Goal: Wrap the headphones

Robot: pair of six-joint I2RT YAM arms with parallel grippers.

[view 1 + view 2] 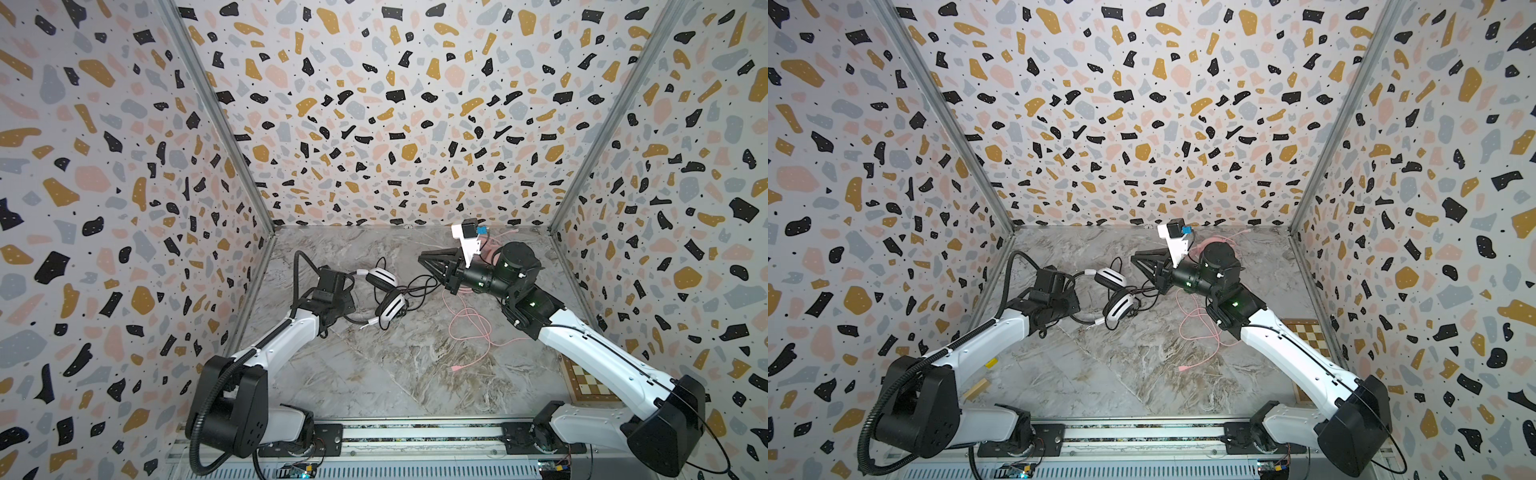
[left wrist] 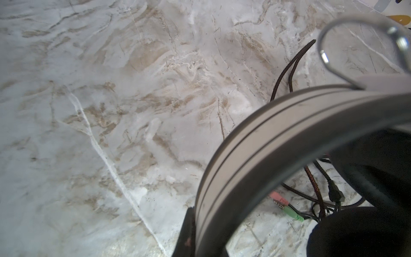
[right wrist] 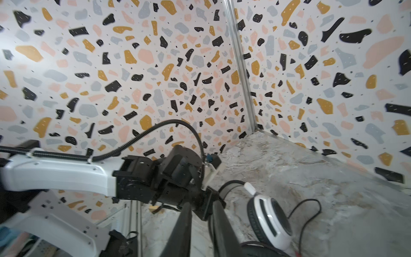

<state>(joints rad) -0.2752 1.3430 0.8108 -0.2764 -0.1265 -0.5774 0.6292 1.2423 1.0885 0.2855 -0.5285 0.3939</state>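
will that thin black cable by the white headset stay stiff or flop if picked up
The thin black cable will likely flop: it lies in loose tangled loops beside the white headset with black ear pads. It looks thin, so probably light. Its pink and green plugs might snag.

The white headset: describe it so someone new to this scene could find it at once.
Start at the marble table and look left of its middle, just left of the loose pink cable. There sits the white headset. Only it has white ear cups, black pads and a black cord.
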